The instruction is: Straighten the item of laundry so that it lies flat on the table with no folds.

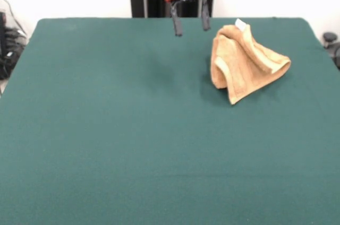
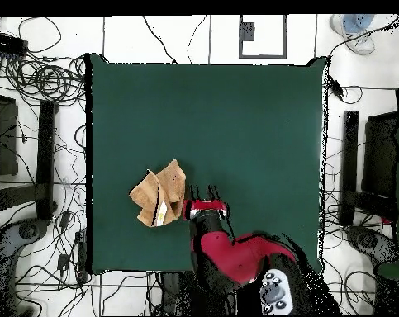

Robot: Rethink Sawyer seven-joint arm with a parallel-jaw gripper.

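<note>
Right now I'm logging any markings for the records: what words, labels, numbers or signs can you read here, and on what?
None can be read.
Towel: its small white tag is too small to read.
Hand: no lettering shows.
Table: plain green, unmarked.

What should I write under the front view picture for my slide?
Crumpled tan towel sits bunched on the green table while the robot's open tool hangs empty beside it.
</note>
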